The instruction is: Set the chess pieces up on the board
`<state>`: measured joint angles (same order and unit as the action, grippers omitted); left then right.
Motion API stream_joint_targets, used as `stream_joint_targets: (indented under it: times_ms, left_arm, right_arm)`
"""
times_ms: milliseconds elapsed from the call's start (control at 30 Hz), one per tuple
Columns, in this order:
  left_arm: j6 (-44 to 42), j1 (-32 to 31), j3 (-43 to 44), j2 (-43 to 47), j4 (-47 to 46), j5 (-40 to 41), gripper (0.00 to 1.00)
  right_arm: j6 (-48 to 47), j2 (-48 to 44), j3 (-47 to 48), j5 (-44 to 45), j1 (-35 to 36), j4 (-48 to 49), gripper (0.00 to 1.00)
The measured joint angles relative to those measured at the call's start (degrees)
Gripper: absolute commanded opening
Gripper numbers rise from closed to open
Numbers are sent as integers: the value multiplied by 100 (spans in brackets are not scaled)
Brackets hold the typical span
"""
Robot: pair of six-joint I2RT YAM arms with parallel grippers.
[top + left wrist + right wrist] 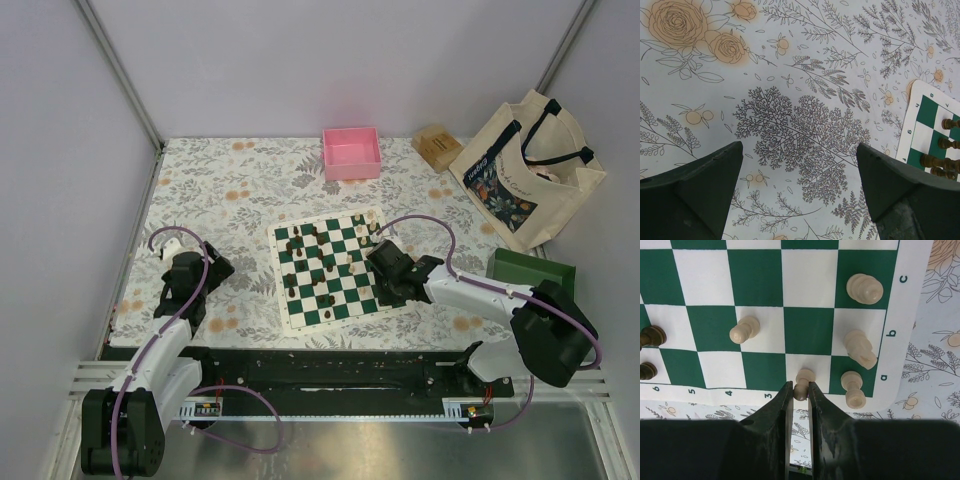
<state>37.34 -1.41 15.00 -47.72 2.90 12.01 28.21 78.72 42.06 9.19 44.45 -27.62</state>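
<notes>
A small cream wooden pawn (804, 377) is clamped between the two dark fingers of the right gripper (800, 386), the jaws drawn in narrowly on its stem. The pawn is held at the rim of the flat green-and-white checked board (810, 330), over a white square in the outermost row, close to the corner where three other cream pieces (860, 347) are gathered. A fourth cream piece (745, 329) is seen one square diagonally inward. Whether the pawn's base rests on the mat or hangs just above it cannot be told.

The left gripper (799, 150) is spread wide with nothing between its fingers, above the floral tablecloth (790, 75) off the board's left edge.

The step in hand is judged to be the seating of one cream pawn. The set-up looks far from done, since dark pieces (318, 262) are scattered over the middle squares.

For the next move, the pawn must be centred on its square and set down upright. The jaws must then be released and drawn straight up, so that the cream pawn just beside is not knocked.
</notes>
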Motion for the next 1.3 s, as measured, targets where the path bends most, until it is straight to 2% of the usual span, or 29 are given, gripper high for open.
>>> stream_joint_targets:
  times_ms: [667,1033,1300]
  left_arm:
    - [0,0,0,0,0,0,99]
    - [0,0,0,0,0,0,99]
    - [0,0,0,0,0,0,99]
  right_arm:
    - [-9,-4,-9,-131,0,74,39]
    - [-177,-181,483,-197,-2,-7,41]
    - [-181,63,540,-463,-11,157,42]
